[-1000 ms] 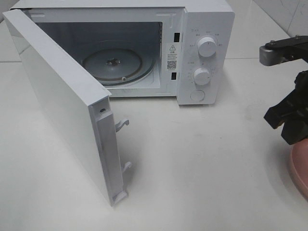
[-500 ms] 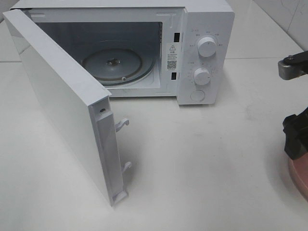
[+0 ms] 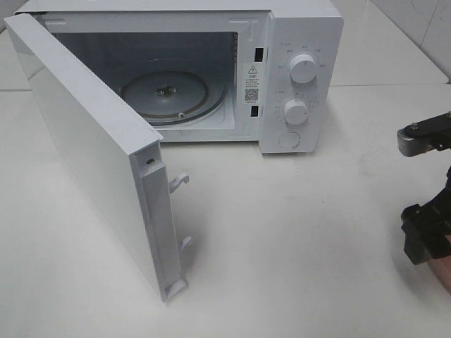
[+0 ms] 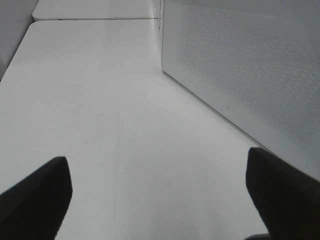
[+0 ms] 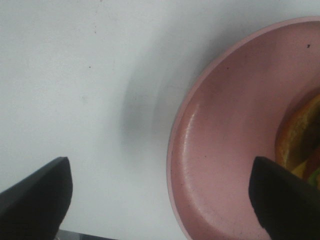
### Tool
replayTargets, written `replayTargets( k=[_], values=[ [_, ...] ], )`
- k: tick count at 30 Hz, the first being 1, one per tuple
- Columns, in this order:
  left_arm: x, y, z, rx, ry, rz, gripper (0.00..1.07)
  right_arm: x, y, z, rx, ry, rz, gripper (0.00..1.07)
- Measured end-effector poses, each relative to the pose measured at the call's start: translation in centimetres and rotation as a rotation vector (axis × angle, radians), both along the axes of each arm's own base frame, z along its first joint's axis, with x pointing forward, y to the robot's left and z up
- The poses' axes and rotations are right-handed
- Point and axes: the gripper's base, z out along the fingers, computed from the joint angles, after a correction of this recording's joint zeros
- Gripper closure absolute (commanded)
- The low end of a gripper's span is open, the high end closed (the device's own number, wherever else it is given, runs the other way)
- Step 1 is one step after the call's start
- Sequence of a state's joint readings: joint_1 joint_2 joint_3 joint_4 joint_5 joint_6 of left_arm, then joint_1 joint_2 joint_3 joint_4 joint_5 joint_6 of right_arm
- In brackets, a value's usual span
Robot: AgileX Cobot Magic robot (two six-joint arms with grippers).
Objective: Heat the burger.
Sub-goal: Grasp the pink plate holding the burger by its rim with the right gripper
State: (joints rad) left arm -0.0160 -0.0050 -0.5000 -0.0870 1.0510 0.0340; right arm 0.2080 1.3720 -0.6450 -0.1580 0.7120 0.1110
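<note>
the right claw (image 3: pixel 425 238) is seen at the right edge of the exterior high view, low over the white table (image 3: pixel 296 232). a sliver of the pink plate (image 3: pixel 447 274) shows just beside it. how its jaws stand cannot be told from here. the microwave (image 3: pixel 303 28) is set at the back of the table. its door (image 3: pixel 84 134) is swung wide open toward the left, so the glass turntable (image 3: pixel 165 91) is exposed. an upper knob (image 3: pixel 303 68), a lower knob (image 3: pixel 296 111) and a round button (image 3: pixel 289 139) are carried on its front panel.

in the left wrist view the left claw (image 4: pixel 157 200) is shown spread wide and empty. its dark fingertips (image 4: pixel 35 195) are held over the table (image 4: pixel 90 100), and a white perforated panel (image 4: pixel 250 65) stands close by.

in the right wrist view the right claw (image 5: pixel 160 200) is likewise spread wide and nothing is pinched. one fingertip (image 5: pixel 35 195) is held over the table (image 5: pixel 75 75), the other over the plate (image 5: pixel 225 125). the burger (image 5: pixel 300 135) is found on that plate. only an orange-brown edge with a touch of green is caught at the frame's border.
</note>
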Motion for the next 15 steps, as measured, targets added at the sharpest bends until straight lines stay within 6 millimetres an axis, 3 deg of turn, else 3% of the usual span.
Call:
replayTargets(
  k=[15],
  values=[
    [0.0,0.0,0.0,0.000,0.000,0.000,0.20,2.0,-0.2,-4.6,-0.010,0.073,-0.031,0.21]
  ],
)
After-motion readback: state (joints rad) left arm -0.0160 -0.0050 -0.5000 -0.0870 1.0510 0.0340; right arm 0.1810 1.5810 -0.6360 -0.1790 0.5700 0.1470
